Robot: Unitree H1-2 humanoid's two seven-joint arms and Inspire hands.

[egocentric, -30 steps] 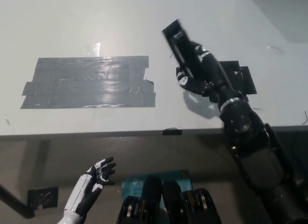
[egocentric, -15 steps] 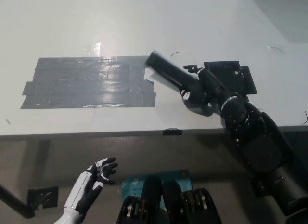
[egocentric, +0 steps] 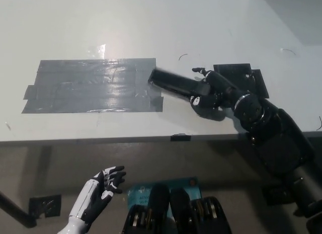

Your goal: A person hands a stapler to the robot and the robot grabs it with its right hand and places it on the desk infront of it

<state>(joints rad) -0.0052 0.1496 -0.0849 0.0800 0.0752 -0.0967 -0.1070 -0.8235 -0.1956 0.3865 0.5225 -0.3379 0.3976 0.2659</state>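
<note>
A lab-like space: bare white desk patched with grey tape.

On the desk ahead of me a broad patch of tape lies to the left, and a smaller tape patch to the right. My right hand sits between them, just before the smaller patch, holding the stapler, whose far end reaches over the broad patch's right edge. My left hand hangs below the desk's near edge, at the lower left.
</note>
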